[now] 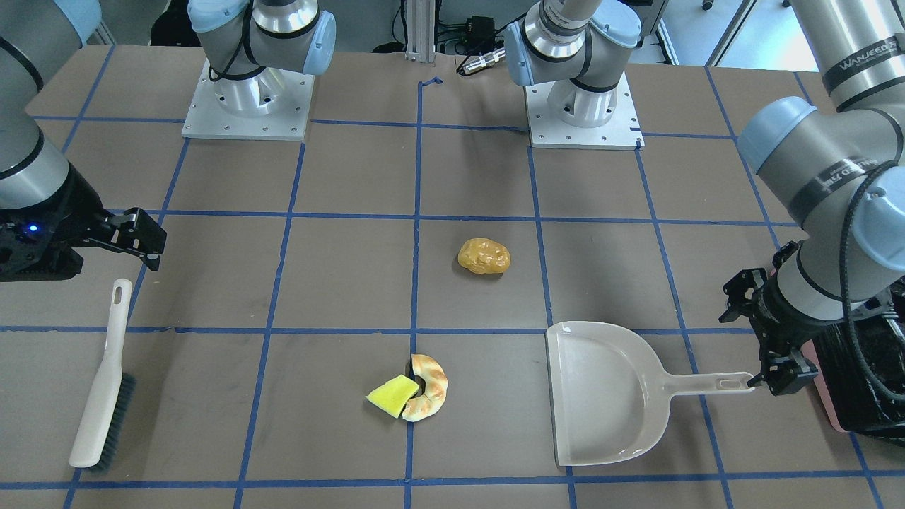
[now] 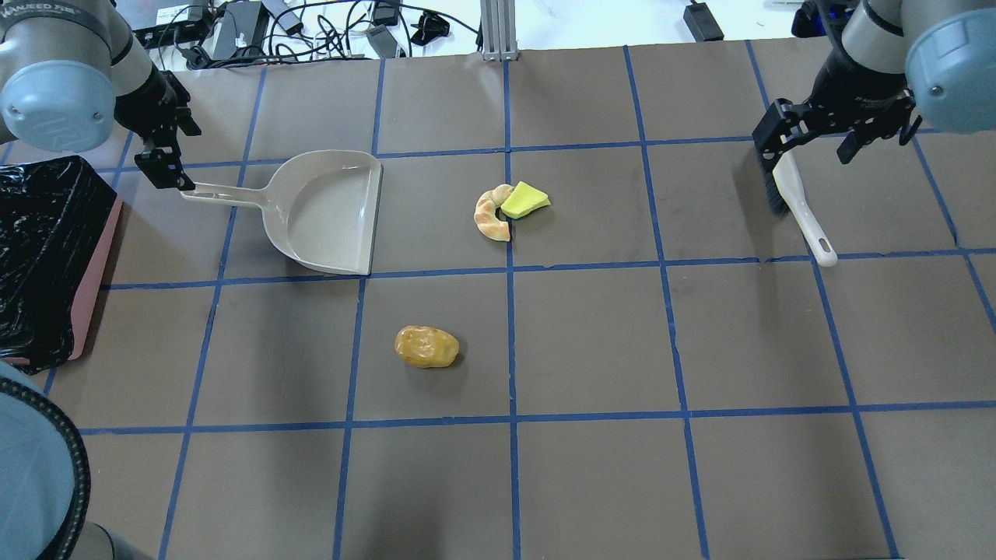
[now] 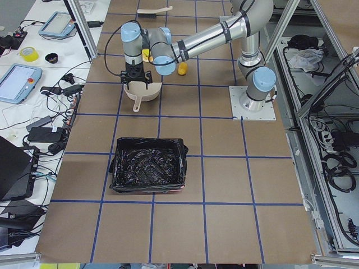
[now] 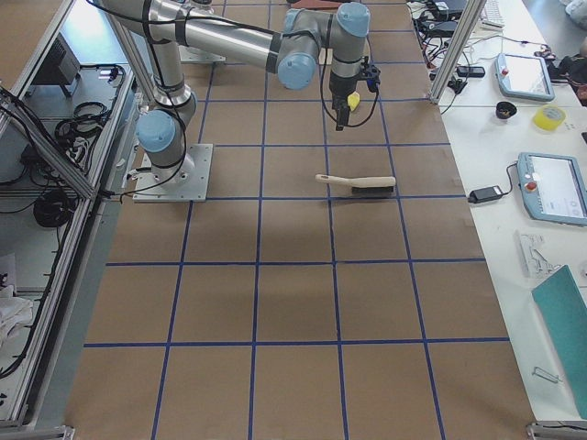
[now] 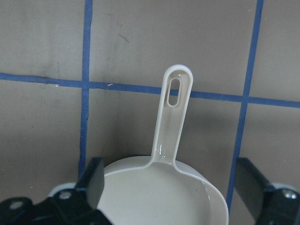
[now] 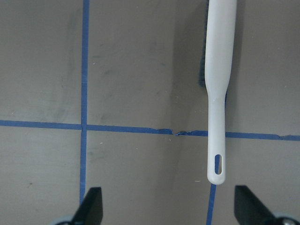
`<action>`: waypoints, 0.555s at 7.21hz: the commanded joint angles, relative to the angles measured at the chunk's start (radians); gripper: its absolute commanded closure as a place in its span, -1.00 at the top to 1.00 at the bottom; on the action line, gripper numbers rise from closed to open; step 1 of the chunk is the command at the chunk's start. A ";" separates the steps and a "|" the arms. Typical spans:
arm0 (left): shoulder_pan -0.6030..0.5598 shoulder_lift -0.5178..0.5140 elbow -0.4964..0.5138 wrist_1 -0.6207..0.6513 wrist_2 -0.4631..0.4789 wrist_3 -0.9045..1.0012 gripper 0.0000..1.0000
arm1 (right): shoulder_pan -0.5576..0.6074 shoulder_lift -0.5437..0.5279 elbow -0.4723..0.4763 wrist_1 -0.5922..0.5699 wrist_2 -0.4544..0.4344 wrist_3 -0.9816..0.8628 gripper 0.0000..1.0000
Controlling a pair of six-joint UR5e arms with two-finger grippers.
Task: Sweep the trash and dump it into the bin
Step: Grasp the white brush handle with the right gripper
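Hovering wide open, empty: left end effector [image 2: 170, 144] near bin [image 2: 47, 257], trash [image 2: 426, 346] well apart.

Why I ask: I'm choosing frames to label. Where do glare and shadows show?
Overhead view: bright glints on the bin's black bag. Front view: shiny highlights on the golden-brown blob. Left wrist view: a gleam on the dustpan handle. Right wrist view: the brush casts a shadow leftward.

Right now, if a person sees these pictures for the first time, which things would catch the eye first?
Probably the three bright pieces mid-table: a golden-brown blob alone, and a croissant-like piece touching a yellow-green wedge. Next, the beige dustpan beneath the open left hand and the brush by the open right hand, both lying ungrasped.
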State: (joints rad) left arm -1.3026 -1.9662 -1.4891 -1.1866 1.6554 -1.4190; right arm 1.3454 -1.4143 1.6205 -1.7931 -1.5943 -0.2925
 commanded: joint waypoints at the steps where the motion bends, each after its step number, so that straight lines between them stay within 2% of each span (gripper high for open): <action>1: 0.000 -0.083 0.048 -0.014 -0.005 0.001 0.94 | -0.012 0.035 -0.002 -0.052 -0.004 -0.016 1.00; 2: 0.000 -0.121 0.087 -0.078 -0.006 0.047 0.94 | -0.017 0.075 -0.004 -0.089 -0.057 -0.019 1.00; 4: 0.000 -0.163 0.109 -0.126 0.018 0.080 0.94 | -0.022 0.116 -0.010 -0.112 -0.079 -0.025 1.00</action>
State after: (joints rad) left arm -1.3023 -2.1051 -1.3895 -1.2883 1.6581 -1.3637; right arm 1.3267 -1.3239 1.6130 -1.8905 -1.6601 -0.3135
